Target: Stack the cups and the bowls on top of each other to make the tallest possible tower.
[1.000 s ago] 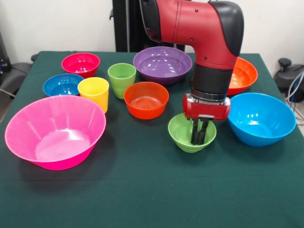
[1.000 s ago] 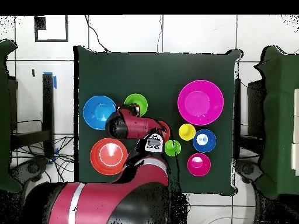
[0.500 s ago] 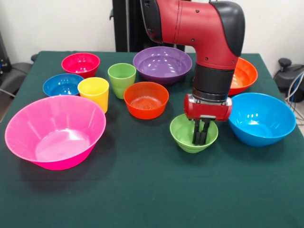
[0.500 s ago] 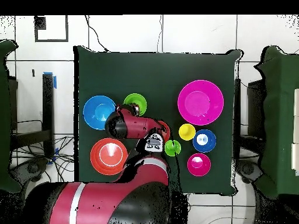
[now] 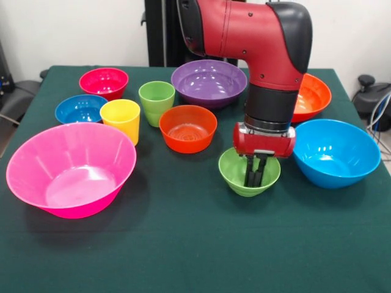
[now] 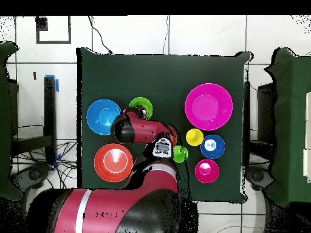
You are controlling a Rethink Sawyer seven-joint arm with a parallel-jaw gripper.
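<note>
The arm drops straight down from its bent elbow, its pincer (image 5: 255,178) pressed together inside the small green bowl (image 5: 235,173), beside the light blue bowl (image 5: 339,152) on the bench (image 5: 183,244).

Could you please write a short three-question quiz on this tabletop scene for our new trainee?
1. True or false: the gripper reaches into the small light-green bowl.
2. Which large bowl lies closest to that bowl? A) pink bowl B) light-blue bowl C) purple bowl
3. Fill in: the cup beside the yellow cup is ____.

Key: 1 true; 2 B; 3 light green.
</note>
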